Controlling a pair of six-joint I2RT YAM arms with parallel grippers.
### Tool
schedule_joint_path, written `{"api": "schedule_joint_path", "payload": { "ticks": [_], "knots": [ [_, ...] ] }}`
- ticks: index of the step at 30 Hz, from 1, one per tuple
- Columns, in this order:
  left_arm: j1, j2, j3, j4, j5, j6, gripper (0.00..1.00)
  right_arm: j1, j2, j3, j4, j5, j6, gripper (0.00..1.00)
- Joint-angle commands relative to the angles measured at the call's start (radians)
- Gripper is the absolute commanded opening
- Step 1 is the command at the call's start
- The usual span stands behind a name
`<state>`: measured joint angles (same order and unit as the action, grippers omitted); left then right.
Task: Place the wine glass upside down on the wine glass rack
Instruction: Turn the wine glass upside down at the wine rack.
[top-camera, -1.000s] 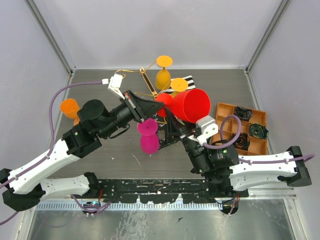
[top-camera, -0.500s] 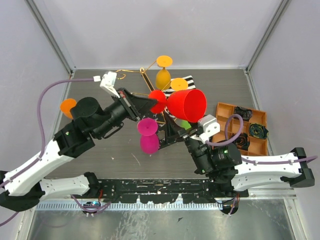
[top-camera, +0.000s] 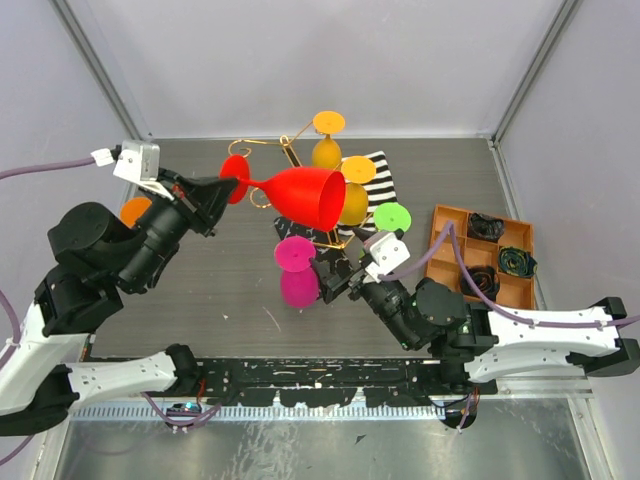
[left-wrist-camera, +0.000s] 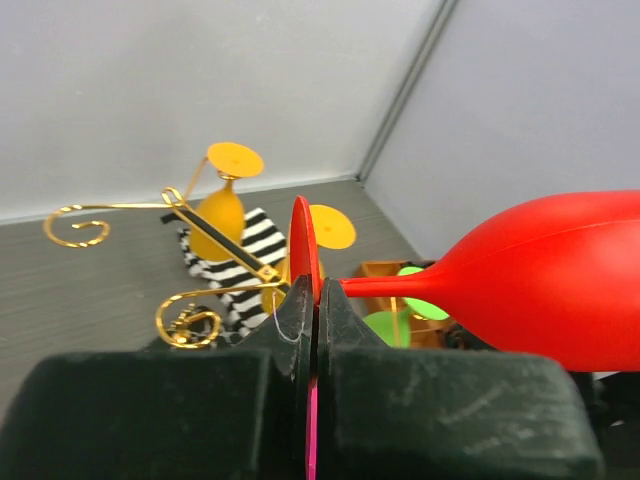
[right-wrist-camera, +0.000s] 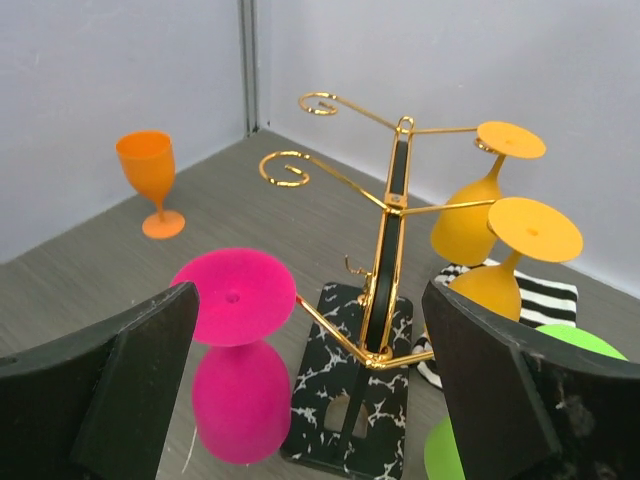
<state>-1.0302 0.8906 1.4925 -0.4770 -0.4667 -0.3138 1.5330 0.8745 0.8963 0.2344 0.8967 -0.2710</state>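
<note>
Pale grey walls (top-camera: 320, 60) box in a dark grey wood-grain bench (top-camera: 230, 290). Wine glass rack (right-wrist-camera: 392, 220) stands upright mid-bench. Red wine glass (top-camera: 300, 195) is up in the air over the rack's top, on its side: long axis about level, left-right, foot left, bowl mouth pointing right. Left pincer (left-wrist-camera: 312, 310) clamps the foot disc. Right pincer (right-wrist-camera: 312, 330) spread wide, holding nothing, high above the bench.
</note>
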Motion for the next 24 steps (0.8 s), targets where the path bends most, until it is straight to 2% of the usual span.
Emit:
{"api": "schedule_joint_path", "payload": {
  "ticks": [1, 5, 9, 13, 20, 24],
  "knots": [
    [-0.004, -0.013, -0.004, -0.014, -0.033, 0.227, 0.00, -0.003, -0.034, 0.100, -0.267, -0.017, 0.183, 1.00],
    [-0.004, -0.032, -0.019, 0.010, -0.001, 0.356, 0.00, -0.003, -0.043, 0.149, -0.399, 0.025, 0.284, 1.00],
    [-0.002, -0.059, -0.039, 0.018, 0.015, 0.446, 0.00, -0.003, -0.057, 0.217, -0.607, 0.100, 0.450, 1.00],
    [-0.003, -0.077, -0.046, -0.010, 0.095, 0.519, 0.00, -0.002, -0.114, 0.271, -0.814, 0.102, 0.602, 1.00],
    [-0.003, -0.043, -0.008, -0.079, 0.177, 0.632, 0.00, -0.003, -0.201, 0.401, -0.979, -0.030, 0.667, 1.00],
    [-0.003, -0.020, -0.006, -0.079, 0.262, 0.676, 0.00, -0.003, -0.135, 0.518, -1.021, -0.174, 0.627, 0.98]
  ]
}}
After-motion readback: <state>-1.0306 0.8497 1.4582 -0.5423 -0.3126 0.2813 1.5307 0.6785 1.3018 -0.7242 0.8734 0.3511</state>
